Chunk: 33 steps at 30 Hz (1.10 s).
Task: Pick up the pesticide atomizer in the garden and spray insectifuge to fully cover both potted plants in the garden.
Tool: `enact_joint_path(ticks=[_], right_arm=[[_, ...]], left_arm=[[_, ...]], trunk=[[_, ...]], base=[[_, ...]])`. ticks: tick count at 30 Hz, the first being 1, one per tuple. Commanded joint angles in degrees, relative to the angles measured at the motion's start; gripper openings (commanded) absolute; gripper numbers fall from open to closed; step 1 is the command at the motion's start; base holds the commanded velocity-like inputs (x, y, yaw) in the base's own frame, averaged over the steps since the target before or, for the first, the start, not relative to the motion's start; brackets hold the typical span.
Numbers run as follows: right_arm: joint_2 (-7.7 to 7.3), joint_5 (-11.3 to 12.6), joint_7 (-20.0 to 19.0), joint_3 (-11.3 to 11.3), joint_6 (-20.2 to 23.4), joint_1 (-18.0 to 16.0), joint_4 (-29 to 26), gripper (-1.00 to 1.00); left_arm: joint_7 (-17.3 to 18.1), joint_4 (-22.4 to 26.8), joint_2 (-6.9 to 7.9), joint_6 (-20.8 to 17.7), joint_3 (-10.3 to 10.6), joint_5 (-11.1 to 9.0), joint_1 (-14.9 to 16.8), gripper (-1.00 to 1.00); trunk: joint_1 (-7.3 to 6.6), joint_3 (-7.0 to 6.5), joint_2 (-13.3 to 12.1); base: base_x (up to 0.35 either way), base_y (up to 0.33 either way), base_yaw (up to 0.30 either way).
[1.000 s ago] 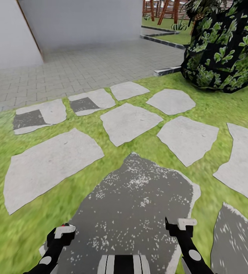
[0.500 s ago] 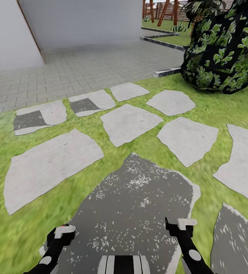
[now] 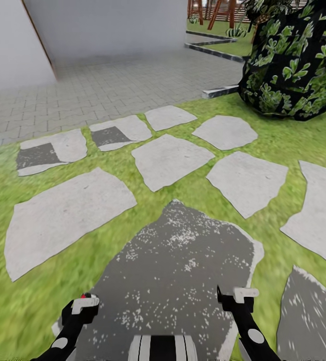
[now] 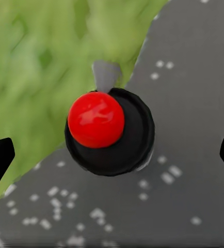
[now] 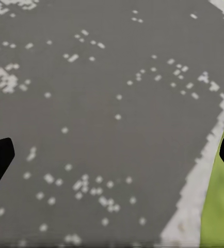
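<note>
Two grippers: low in the head view, over a dark speckled stepping stone point(image 3: 183, 271).
Left gripper point(image 4: 112, 155): fingers spread wide, dark tips at the two edges of the wrist view, nothing touching them.
Pesticide atomizer point(image 4: 109, 132): seen from above between the spread left fingers; round red top on a dark body; it shows over the edge where the dark stone meets the lawn point(image 4: 45, 62). In the head view a small red spot shows at the left gripper point(image 3: 85, 301).
Right gripper point(image 5: 112, 155): fingers spread apart, holding nothing, over the same speckled stone near its pale edge.
Garden: pale stepping stones point(image 3: 170, 160) scattered across green lawn point(image 3: 12, 311).
Shrub point(image 3: 295, 60): big, dark, leafy, far right.
Paved area point(image 3: 107, 85): grey bricks beyond the lawn, running to a pale wall point(image 3: 107, 25).
Potted plants: cannot tell where.
</note>
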<state>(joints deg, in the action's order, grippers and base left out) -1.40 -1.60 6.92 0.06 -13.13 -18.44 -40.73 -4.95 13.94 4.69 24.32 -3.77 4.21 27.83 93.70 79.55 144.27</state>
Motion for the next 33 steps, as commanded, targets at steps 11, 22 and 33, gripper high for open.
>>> enact_joint_path(ticks=[11, 22, 33], right_arm=[[0.00, -0.2, 0.2, 0.0, -0.1, 0.0, 0.0, 1.00], [0.00, -0.2, 0.2, 0.0, -0.1, 0.0, 0.0, 1.00], [0.00, -0.2, 0.2, 0.0, -0.1, 0.0, 0.0, 1.00]], left_arm=[[-0.1, -0.1, -0.03, 0.2, -0.4, 0.5, 0.0, 1.00], [-0.1, -0.1, -0.03, 0.2, -0.4, 0.5, 0.0, 1.00], [-0.1, -0.1, -0.03, 0.2, -0.4, 0.5, 0.0, 1.00]], trunk=[[0.01, 0.35, 0.0], [0.01, 0.75, 0.0], [0.01, 0.80, 0.0]], base=[[0.000, 0.000, 0.000], [0.014, 0.001, 0.000], [0.037, 0.011, 0.000]])
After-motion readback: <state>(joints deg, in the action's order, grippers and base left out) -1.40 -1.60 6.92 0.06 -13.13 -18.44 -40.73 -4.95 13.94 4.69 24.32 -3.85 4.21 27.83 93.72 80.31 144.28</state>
